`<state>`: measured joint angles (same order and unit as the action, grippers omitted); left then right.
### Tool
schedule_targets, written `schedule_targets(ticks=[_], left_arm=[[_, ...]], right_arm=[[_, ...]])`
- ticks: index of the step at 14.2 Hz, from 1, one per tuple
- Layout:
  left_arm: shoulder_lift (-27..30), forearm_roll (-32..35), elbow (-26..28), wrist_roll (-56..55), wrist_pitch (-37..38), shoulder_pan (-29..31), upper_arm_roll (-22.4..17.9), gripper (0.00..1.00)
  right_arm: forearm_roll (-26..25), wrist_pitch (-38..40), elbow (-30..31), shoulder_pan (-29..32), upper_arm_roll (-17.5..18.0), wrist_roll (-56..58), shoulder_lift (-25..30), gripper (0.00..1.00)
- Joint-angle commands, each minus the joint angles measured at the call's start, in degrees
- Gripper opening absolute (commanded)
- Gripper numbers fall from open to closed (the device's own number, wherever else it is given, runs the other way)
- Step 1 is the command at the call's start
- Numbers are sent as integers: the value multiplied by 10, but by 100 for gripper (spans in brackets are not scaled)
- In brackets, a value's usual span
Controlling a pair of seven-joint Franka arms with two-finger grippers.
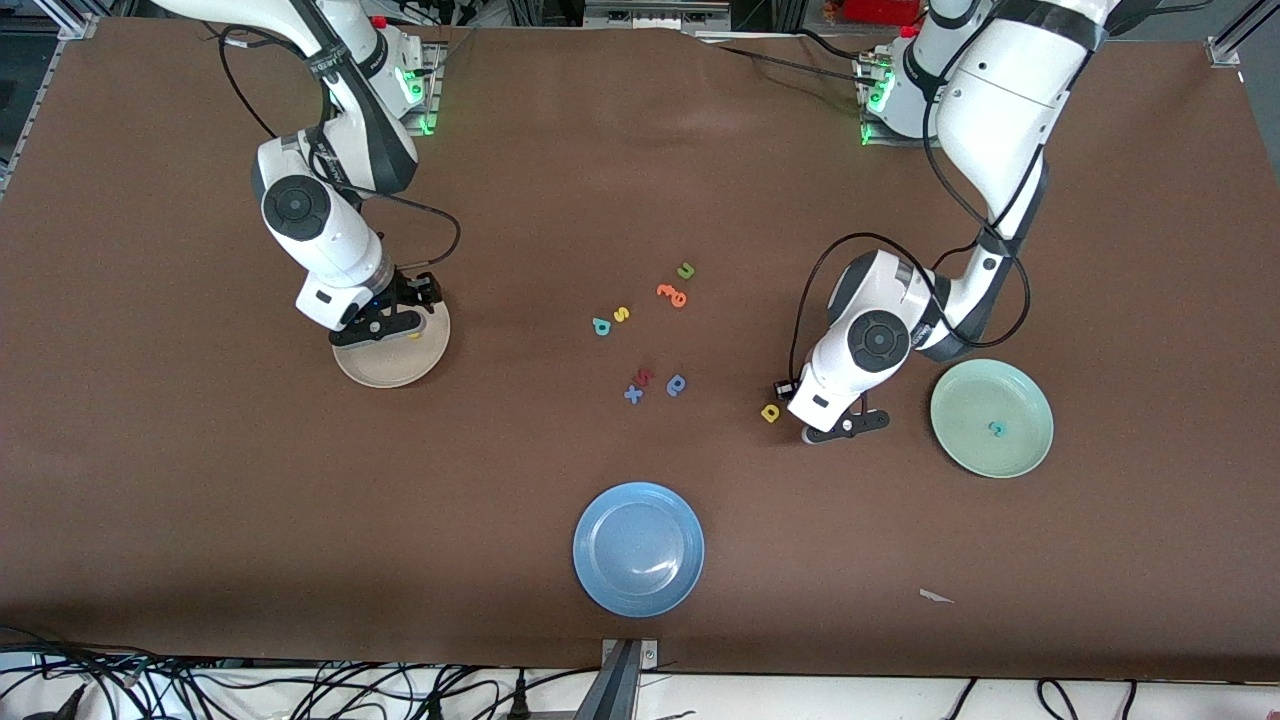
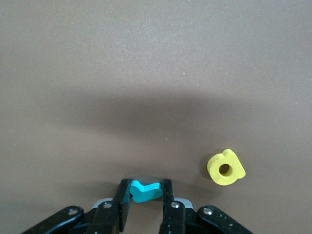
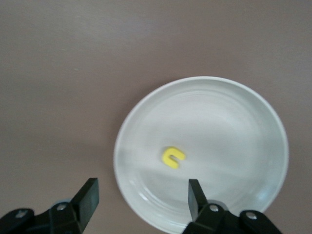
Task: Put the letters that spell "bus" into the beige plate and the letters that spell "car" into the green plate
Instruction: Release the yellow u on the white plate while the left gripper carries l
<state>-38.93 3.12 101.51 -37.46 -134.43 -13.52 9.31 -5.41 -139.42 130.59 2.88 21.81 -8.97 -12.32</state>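
Observation:
My left gripper (image 2: 146,185) is shut on a teal "r" (image 2: 145,193), low over the table (image 1: 640,180) beside the yellow "a" (image 2: 225,168). In the front view this gripper (image 1: 830,432) sits between the yellow "a" (image 1: 770,412) and the green plate (image 1: 960,450), which holds a teal "c" (image 1: 996,429). My right gripper (image 3: 142,190) stands open over the rim of the beige plate (image 3: 243,122), with nothing between its fingers. A yellow "u" (image 3: 173,157) lies in that plate. In the front view this gripper (image 1: 385,325) covers part of the beige plate (image 1: 395,372). The yellow "s" (image 1: 621,314) and teal "b" (image 1: 601,326) lie at mid-table.
A green "u" (image 1: 686,270) and orange letters (image 1: 672,294) lie near the middle. A red letter (image 1: 645,376), a blue "x" (image 1: 633,394) and a darker blue letter (image 1: 676,385) lie nearer the front camera. A blue plate (image 1: 600,580) stands nearest it, with a paper scrap (image 1: 935,597).

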Motion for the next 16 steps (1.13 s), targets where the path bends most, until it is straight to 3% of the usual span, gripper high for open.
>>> schedule_targets(ticks=[1,6,11,16], left_arm=[[-4,27,-14,11,14,7,-3,25],[31,30,-22,184,92,55,-3,24],[76,53,-14,436,156,144,-3,24],[84,130,2,546,170,188,-2,25]], right_arm=[[37,-28,-10,-8,29,-49,-15,83],[32,-56,-59,-107,29,-212,-68,83],[26,-99,-104,-186,22,-332,-130,83],[-78,-101,-169,-259,-16,-466,-205,83]])
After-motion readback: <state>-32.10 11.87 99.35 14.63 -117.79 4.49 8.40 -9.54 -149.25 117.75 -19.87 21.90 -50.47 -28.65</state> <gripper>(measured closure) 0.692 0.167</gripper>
